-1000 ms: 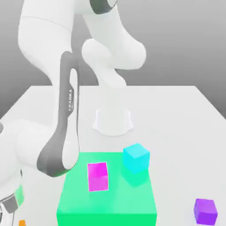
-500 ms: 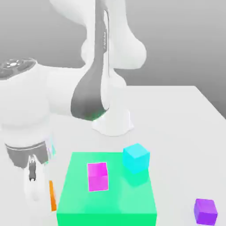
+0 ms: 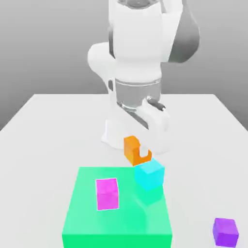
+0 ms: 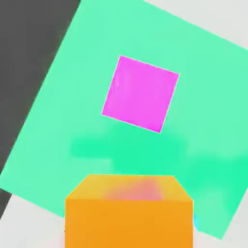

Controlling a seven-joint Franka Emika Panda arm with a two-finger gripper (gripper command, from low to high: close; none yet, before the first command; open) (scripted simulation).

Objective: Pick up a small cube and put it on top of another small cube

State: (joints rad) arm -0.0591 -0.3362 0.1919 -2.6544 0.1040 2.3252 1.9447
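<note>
On the exterior view's left, the green slab lies flat on the white desk, and the magenta cube sits on the slab's top, a little toward that left side. In the hand view the same magenta cube rests on the green slab, well beyond the held block.

Moving rightward, the gripper hangs from the arm above the slab's far edge, its jaws pinched on the orange cube, which is lifted clear of the desk. The hand view shows the orange cube close under the camera.

The relation that counts is this: the cyan cube stands on the slab's far corner toward the exterior view's right, just below the orange cube and slightly to its right. The two look near, almost touching at their edges, though whether they meet I cannot tell. By my reading, the carried cube needs a small shift rightward to centre over the cyan one before lowering.

Far right, the purple cube sits on the desk, well apart.
</note>
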